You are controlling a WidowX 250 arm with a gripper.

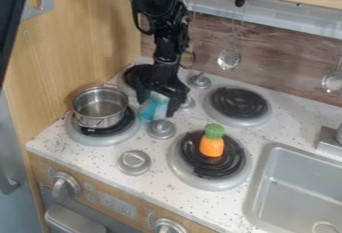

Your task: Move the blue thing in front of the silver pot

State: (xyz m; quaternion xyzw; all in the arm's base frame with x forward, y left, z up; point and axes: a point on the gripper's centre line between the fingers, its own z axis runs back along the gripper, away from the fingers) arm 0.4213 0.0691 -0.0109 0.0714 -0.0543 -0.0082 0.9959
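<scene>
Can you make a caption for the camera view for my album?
Black gripper at the blue thing, right by the silver pot, and an orange-and-green toy on a burner.

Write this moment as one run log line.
end effector at blue thing | grip unclear | thing beside silver pot, not in front

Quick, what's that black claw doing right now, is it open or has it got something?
Gripper: right at the blue thing; whether it is open or holding it can't be told.

Blue item, partly hidden, between gripper fingers, right of silver pot, pot upright on left front burner.
</scene>
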